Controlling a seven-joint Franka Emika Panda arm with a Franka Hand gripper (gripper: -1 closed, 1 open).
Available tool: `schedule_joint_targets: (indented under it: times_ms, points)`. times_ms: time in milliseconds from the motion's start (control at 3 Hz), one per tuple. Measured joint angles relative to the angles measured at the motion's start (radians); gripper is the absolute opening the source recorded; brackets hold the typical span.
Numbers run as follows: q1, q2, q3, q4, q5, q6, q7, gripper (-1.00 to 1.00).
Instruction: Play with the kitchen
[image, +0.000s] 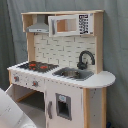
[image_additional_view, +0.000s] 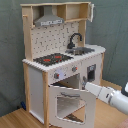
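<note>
end effector (image_additional_view: 89, 88) state can't be told; it's near the kitchen's (image_additional_view: 60, 70) open oven door (image_additional_view: 70, 103).

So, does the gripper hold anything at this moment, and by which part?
It cannot be told. In the second exterior view the arm reaches the upper right edge of the open oven door of the kitchen, but contact is unclear.

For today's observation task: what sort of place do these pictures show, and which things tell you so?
Probably a robot test room, not a home: a toy kitchen stands alone on a wooden floor before a plain grey curtain, with a white robot arm reaching toward it.
</note>
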Motion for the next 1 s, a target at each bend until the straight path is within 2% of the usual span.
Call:
schedule_joint_targets:
  times_ms: [1000]
  points:
    - [-0.099,-0.08,0.127,-0.003,0.002,0.016,0.292,1.0]
